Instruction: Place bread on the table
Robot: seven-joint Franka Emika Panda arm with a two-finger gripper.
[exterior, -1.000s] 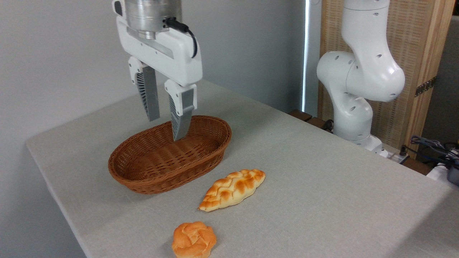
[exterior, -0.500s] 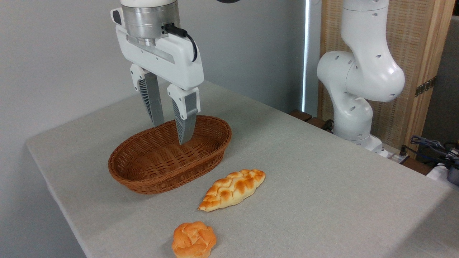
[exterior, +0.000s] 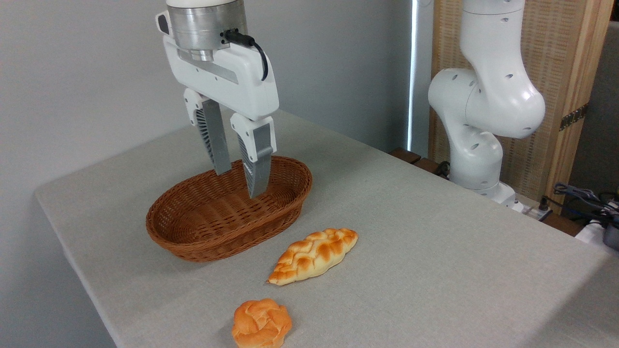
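The table (exterior: pixel 435 270) is a large rectangular surface under a light grey cloth with rounded corners. A brown oval wicker basket (exterior: pixel 203 241) stands toward its far left corner, holding nothing that can be seen.

The gripper (exterior: pixel 240 182) hangs above the basket's right half, fingers pointing down, parted with a clear gap between them and grasping nothing. Against the frames of a second and half a second ago it has shifted rightward and slightly lower; its fingertips now reach down past the basket's far rim in the view.

The bread (exterior: pixel 313 255) lies flat on the table, just beside the basket's near right side and apart from it, toward the near edge. It is an elongated braided loaf with pointed ends, golden-orange crust and pale seams. Its long axis runs diagonally: one tip toward the near left, the other toward the far right. Its position is unchanged.

A small round knotted bun (exterior: pixel 261 323) rests at the near edge, near the loaf's lower tip, not touching.
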